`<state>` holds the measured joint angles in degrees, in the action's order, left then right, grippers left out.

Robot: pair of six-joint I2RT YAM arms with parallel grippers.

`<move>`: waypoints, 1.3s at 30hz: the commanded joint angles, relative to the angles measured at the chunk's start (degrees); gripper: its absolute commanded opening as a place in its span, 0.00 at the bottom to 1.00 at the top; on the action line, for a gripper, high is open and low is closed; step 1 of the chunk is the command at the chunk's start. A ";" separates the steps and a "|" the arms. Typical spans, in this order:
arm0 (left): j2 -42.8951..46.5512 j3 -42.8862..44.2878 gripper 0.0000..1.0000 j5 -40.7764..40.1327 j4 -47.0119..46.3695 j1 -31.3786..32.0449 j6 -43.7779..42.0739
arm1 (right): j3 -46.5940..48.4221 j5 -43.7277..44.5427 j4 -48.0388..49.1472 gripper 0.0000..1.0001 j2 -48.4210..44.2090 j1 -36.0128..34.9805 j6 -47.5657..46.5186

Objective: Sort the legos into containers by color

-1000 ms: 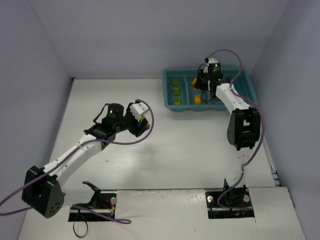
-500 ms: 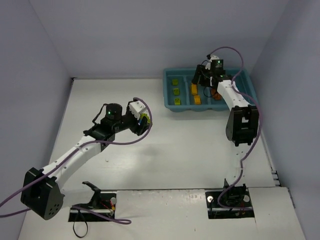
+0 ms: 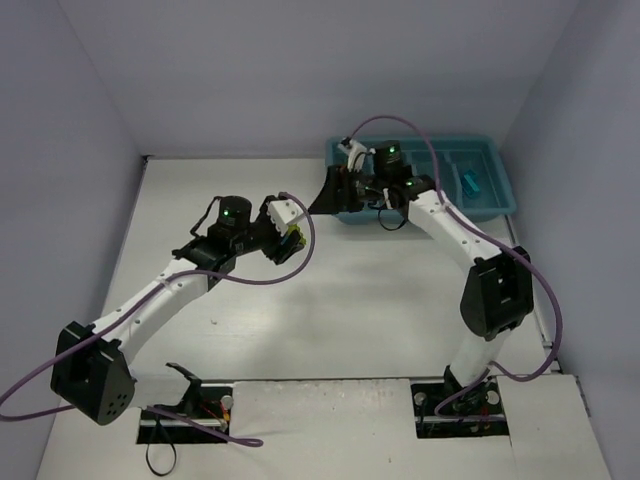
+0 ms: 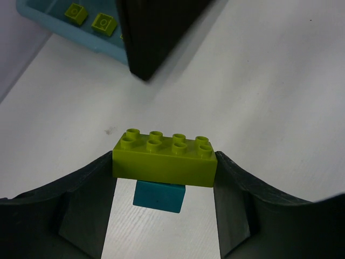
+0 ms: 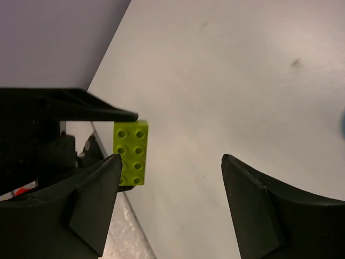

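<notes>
Lego (image 4: 164, 161) spans left claw (image 4: 164, 167) lengthwise, gripped by its ends; right claw (image 5: 171, 162) gapes empty.

Between the fingers (image 4: 86, 199) of the left gripper (image 4: 164, 178) sits an eight-stud brick (image 4: 164, 156), a smaller brick (image 4: 159, 197) under it; the tray (image 4: 64, 32) lies beyond, rightward.

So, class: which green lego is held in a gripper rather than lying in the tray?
The long eight-stud green lego, clamped in the left gripper with a blue brick under it; the smaller green ones lie loose in the tray.
</notes>
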<state>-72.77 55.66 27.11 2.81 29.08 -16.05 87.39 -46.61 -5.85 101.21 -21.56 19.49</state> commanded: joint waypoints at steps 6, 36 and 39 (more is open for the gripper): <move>0.35 5.86 0.00 -0.48 1.06 0.19 -5.65 | -2.85 -5.25 1.54 0.71 -2.42 -8.05 1.52; 3.25 2.00 0.84 -4.70 -0.61 -0.86 -1.87 | -2.58 -3.22 1.63 0.00 -1.01 -8.06 0.55; 4.65 0.94 0.84 -4.61 0.61 -1.65 -3.36 | -2.58 -5.24 1.63 0.00 -1.19 -5.70 0.03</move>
<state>-71.20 56.21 23.44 5.87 28.45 -18.57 83.40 -49.01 -6.72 101.38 -30.00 20.71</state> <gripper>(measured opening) 0.843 0.333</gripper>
